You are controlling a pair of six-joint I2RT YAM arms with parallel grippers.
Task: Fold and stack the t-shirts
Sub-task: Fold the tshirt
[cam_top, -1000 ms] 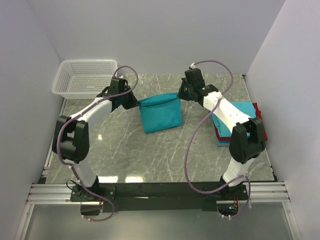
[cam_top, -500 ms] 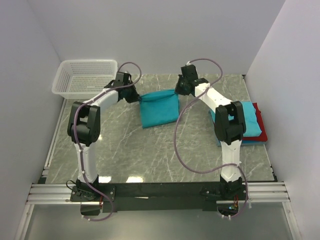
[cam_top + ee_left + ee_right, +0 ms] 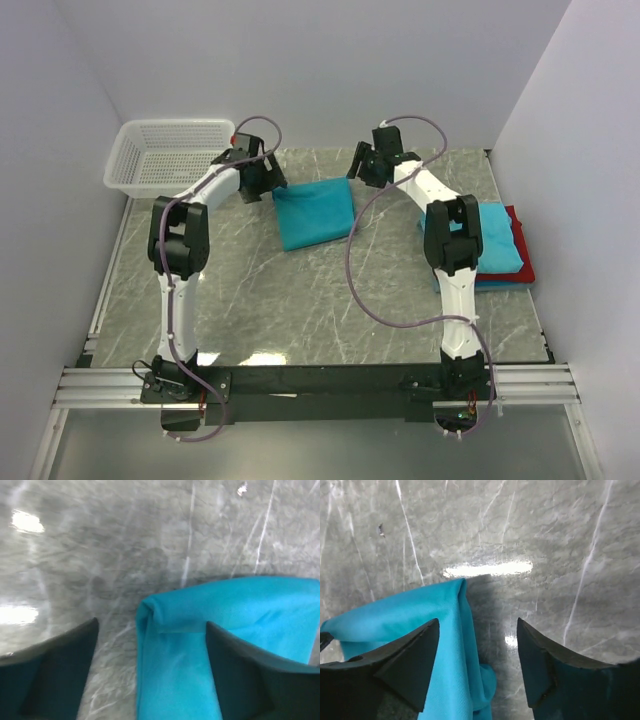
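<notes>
A teal t-shirt lies folded into a rectangle at the table's far middle. My left gripper stands open at its far left corner. In the left wrist view the cloth lies loose on the table between the spread fingers of that gripper. My right gripper stands open at the far right corner. In its wrist view the shirt's edge runs beside the left finger of the gripper, with bare table in the gap. A stack of folded t-shirts, teal on top with red below, lies at the right.
A white mesh basket stands at the back left corner. Grey walls close the table on three sides. The arms' bases and a black rail run along the near edge.
Both grippers have opened and let go of the teal shirt. They carried it toward the far side first, and it now lies flat. Both arms are stretched further back.
</notes>
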